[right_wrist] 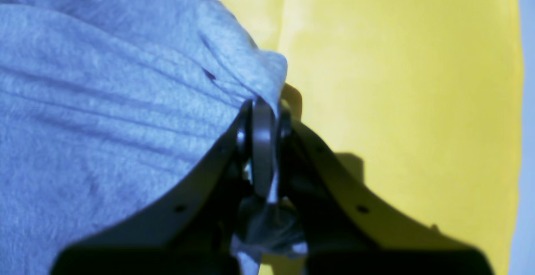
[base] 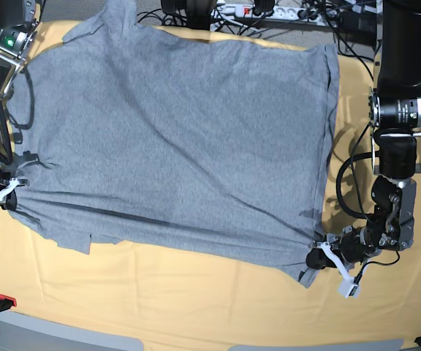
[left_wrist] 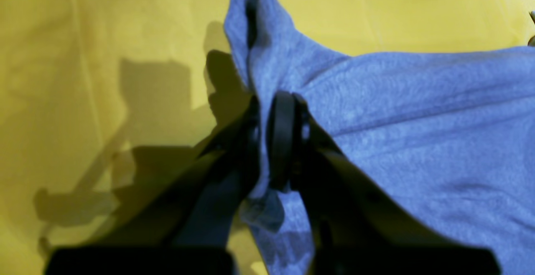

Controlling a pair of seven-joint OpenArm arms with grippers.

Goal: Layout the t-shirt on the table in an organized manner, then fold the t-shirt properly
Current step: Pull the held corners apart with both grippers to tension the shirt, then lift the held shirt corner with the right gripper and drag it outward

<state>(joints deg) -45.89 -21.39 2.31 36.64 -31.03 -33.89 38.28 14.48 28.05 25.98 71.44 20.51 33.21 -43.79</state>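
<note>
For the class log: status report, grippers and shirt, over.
Left gripper shut on t-shirt corner. Right gripper shut on opposite corner. Shirt spread over table. Nothing obstructing.

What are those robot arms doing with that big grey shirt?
Two robot arms are spreading a large heather-grey cotton t-shirt over the table with its pale yellow cloth cover. The left gripper is shut on one edge of the shirt and the right gripper on the opposite edge. The shirt lies mostly flat, with a few wrinkles, not folded yet.
</note>
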